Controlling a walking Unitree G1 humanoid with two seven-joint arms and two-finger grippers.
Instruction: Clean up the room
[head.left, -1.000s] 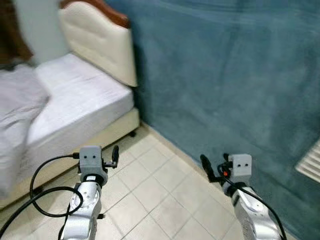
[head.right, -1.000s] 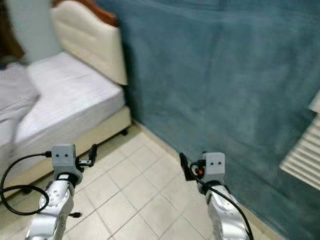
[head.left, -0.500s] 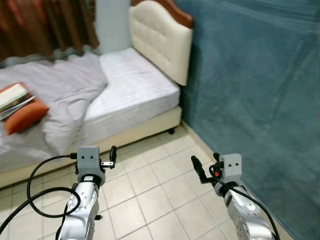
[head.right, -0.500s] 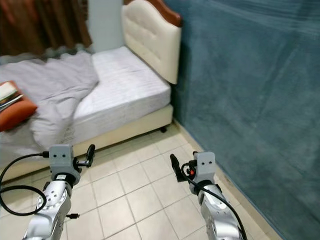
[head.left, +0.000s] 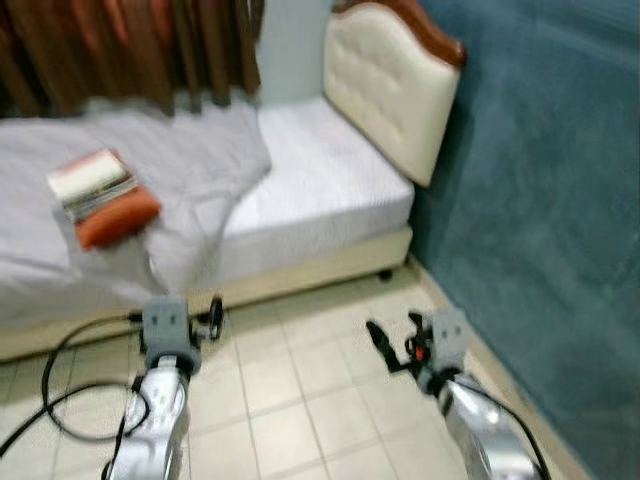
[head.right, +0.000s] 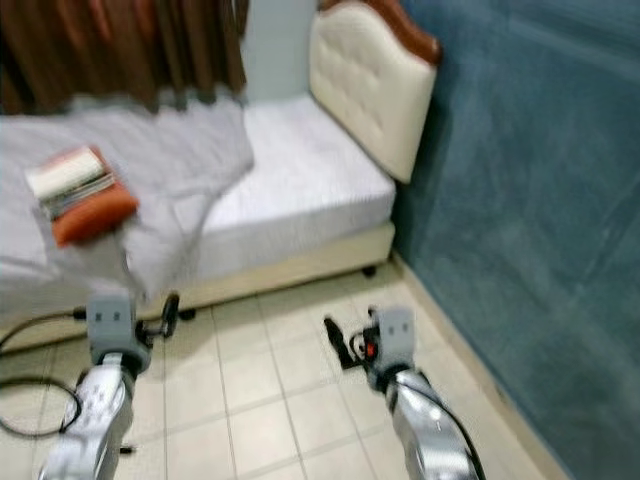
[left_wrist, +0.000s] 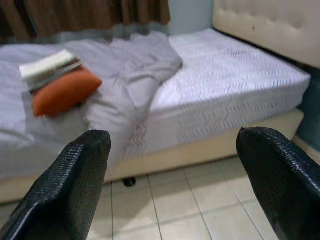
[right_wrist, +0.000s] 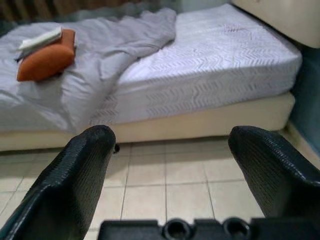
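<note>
The orange cushion (left_wrist: 64, 93) with stacked books on the grey-sheeted bed (head.left: 330, 180) lies well ahead of my 2 empty grippers, fingers spread, nearer my left gripper (left_wrist: 170, 165) than my right gripper (right_wrist: 172, 165).

L arm: rising from lower left of head view, forearm upright | L gripper (head.left: 214, 316): fingers (left_wrist: 75, 185) spreading wide, holding nothing | R arm: reaching up from lower right | R gripper (head.left: 378, 340): fingers (right_wrist: 80, 165) gaping apart, holding nothing
</note>
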